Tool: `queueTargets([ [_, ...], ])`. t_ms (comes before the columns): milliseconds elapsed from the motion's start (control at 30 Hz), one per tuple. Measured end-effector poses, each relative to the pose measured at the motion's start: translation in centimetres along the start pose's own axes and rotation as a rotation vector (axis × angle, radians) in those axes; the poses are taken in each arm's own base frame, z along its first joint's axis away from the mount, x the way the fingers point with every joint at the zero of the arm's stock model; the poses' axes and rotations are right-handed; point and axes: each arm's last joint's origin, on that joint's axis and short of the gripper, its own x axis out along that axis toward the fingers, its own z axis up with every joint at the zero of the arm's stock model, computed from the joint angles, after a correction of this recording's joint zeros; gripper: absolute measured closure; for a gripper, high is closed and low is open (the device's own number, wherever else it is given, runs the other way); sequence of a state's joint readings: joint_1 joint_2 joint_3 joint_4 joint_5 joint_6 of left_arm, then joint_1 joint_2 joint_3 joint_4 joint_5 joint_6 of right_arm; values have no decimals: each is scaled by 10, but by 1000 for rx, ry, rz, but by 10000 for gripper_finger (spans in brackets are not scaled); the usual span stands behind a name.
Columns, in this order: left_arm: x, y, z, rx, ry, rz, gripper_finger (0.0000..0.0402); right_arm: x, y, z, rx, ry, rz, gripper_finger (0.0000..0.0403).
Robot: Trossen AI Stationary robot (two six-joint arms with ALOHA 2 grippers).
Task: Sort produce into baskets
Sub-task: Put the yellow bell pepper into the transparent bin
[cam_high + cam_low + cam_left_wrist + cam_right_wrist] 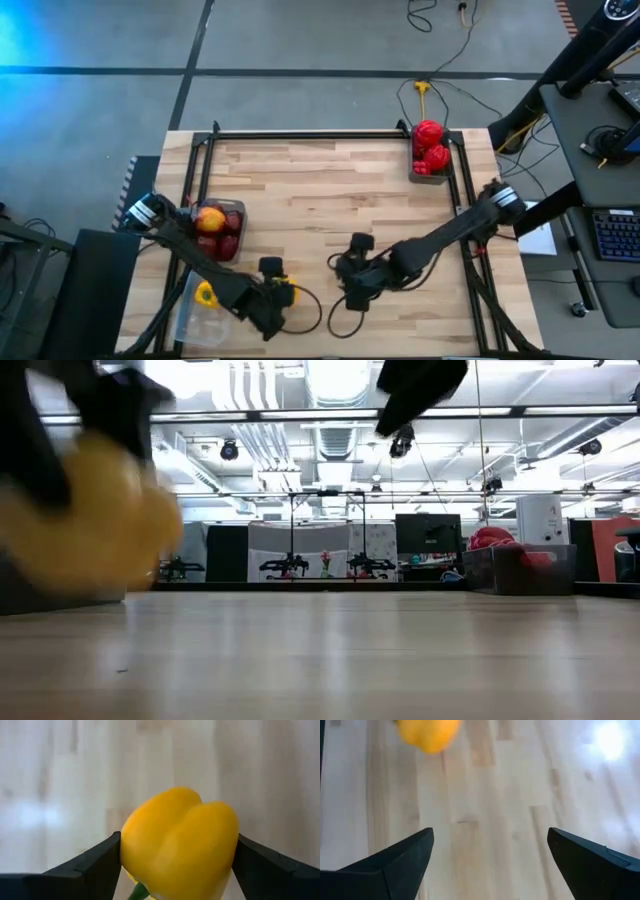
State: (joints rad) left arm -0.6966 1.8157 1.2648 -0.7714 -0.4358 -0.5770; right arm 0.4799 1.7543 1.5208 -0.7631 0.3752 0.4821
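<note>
My left gripper point(278, 296) is shut on a yellow pepper point(180, 840) near the table's near edge, left of the middle. My right gripper point(490, 855) is open and empty just to the right of it point(342, 274), and its wrist view shows the same pepper point(427, 732) ahead. A clear tub point(200, 318) at the near left holds another yellow pepper point(205, 293). A dark tray point(238, 208) at the left holds maroon round ones and an orange one point(210, 218). A dark tray point(420, 176) at the far right holds red peppers point(431, 145). My left gripper pinches the yellow pepper by two opposite sides point(127, 855) between its two fingers point(95, 867). The pepper's rounded lobed end faces away from the wrist and its green stem point(137, 892) points back toward it. The pepper is held up off the table.
Bare wooden tabletop point(330, 200) lies between the trays. A black frame rail point(300, 135) runs along the far edge, with side rails at the left and right. Cables loop above the table by both grippers point(345, 305).
</note>
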Motion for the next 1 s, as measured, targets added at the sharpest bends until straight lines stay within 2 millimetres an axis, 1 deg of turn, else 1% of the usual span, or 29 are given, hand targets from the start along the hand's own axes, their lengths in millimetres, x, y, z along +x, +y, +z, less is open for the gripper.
queueTargets([
  [67, -24, -1, 10, 24, 1, 7, 99, -14, -6, 1, 36, -19, -19, 19],
  [167, -53, -2, 11, 61, 90, 19, 99, -30, -13, 4, 80, -52, -30, 19],
  [233, -73, -6, 14, 23, 146, -42, 99, -36, -15, 5, 115, -67, -25, 19],
  [300, -95, -10, 13, -28, 221, -126, 99, -38, -16, 5, 138, -62, -15, 19],
  [400, -114, -22, 3, -78, 346, -225, 99, -36, -11, 2, 143, -51, -5, 19],
  [533, -130, -36, -26, -116, 536, -203, 99, -29, -2, -2, 118, -34, -6, 19],
  [567, -132, -39, -34, -128, 560, -185, 99, -27, 0, -3, 112, -28, -7, 19],
  [633, -129, -46, -48, -156, 595, -152, 99, -21, 4, -6, 102, -17, -10, 19],
  [700, -118, -52, -60, -190, 627, -143, 99, -18, 7, -7, 109, -7, -6, 19],
  [767, -103, -56, -72, -217, 666, -135, 99, -16, 9, -8, 118, 18, 31, 19],
  [867, -83, -53, -89, -267, 728, -74, 98, -15, 10, -9, 125, 36, 54, 19],
  [1000, -69, -46, -101, -306, 772, 16, 79, -17, 10, -8, 144, 31, 57, 19],
])
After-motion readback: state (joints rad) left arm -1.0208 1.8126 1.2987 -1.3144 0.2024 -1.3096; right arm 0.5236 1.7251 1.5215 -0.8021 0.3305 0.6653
